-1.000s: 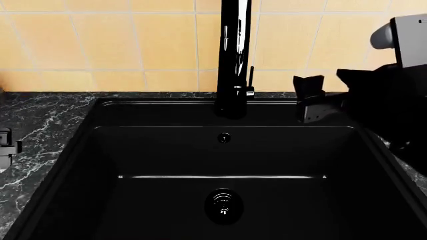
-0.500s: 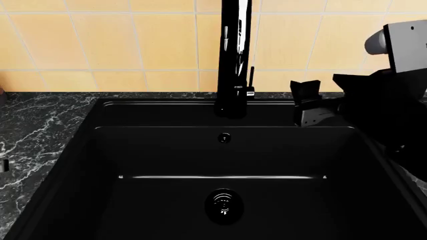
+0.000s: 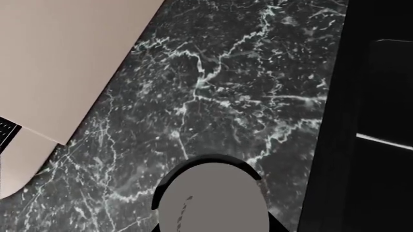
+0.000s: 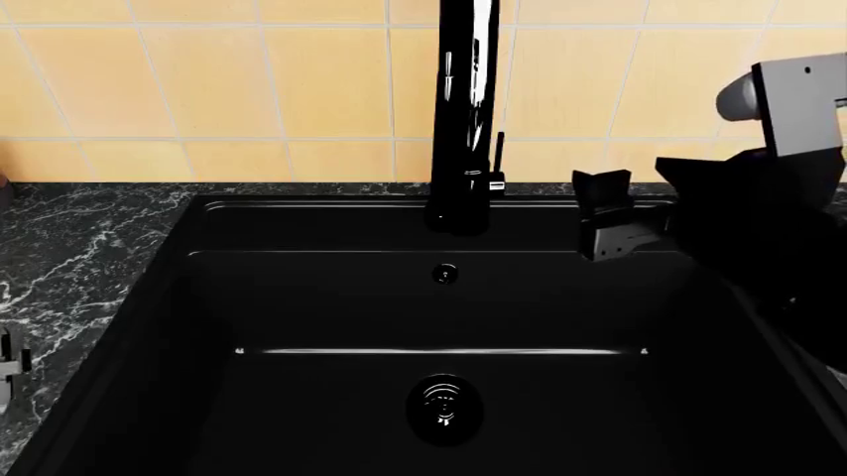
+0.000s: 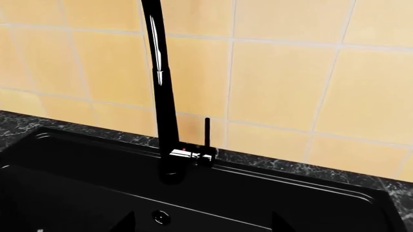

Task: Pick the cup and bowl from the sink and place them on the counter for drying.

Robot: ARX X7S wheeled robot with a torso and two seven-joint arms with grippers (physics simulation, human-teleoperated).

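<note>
behind everything runs a wall of large yellow-orange tiles [image 4: 225,79] with pale grout lines, evenly lit and shadowless. a tall glossy black faucet [image 4: 466,109] rises in front of it, catching bright vertical reflections, with a thin lever at its side just above a small chrome band. the dark marble-look worktop [image 4: 66,248] with white veining meets the foot of the tiles. in the left wrist view a flat beige surface [image 3: 58,58] borders the worktop along a diagonal edge.
</note>
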